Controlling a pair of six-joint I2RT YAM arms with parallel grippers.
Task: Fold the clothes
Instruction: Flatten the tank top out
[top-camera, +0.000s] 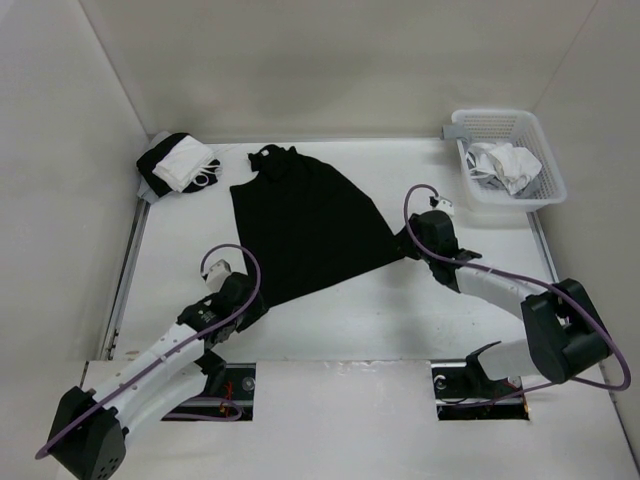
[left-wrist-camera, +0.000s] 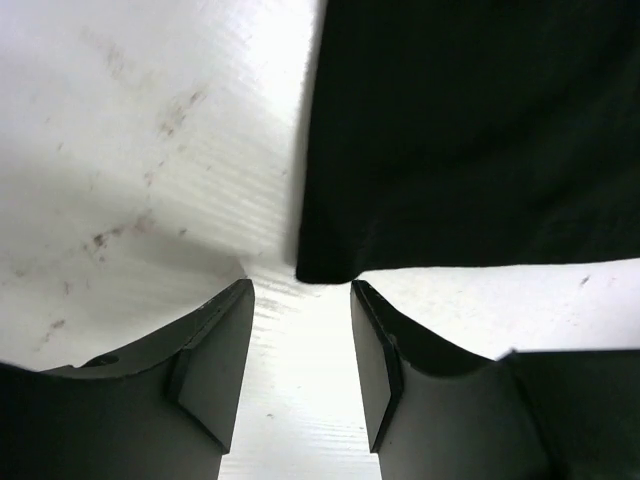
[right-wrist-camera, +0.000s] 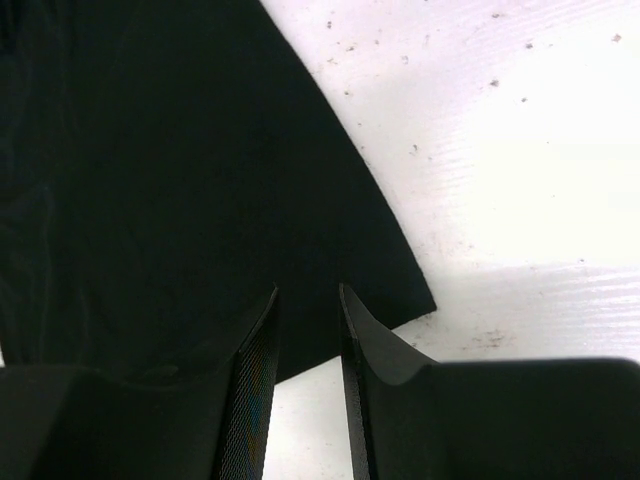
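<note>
Black sleeveless top (top-camera: 300, 225) lies spread flat on the white desk (top-camera: 330, 320), roughly centred. Its narrow bunched end points to the far side and its wide hem faces the arms, running on a slant from near left to right.

Left end effector (left-wrist-camera: 300, 290): fingers (left-wrist-camera: 215, 365) spread wide, bare desk showing between them. The near-left hem corner of the top sits just ahead of the fingertips, in line with the gap but not inside it. Nothing is pinched. Wrist view shows faint brown scuffs on the desk to the left of the cloth.

Right end effector (right-wrist-camera: 307, 295): fingers (right-wrist-camera: 260, 350) parted by a narrower gap than on the left, and both black cloth and bare desk show in that gap. It is placed over the right hem corner, with the curved cloth edge running away toward the far side. The fabric there looks flat, and I see no fold caught between the fingers.

Both arms reach in from the near edge, one at each end of the hem.

Also on the desk: a black-and-white cloth bundle (top-camera: 180, 165) at the far left corner, apart from the top, and a white mesh basket (top-camera: 545, 165) at the far right holding a white garment (top-camera: 505, 165).
</note>
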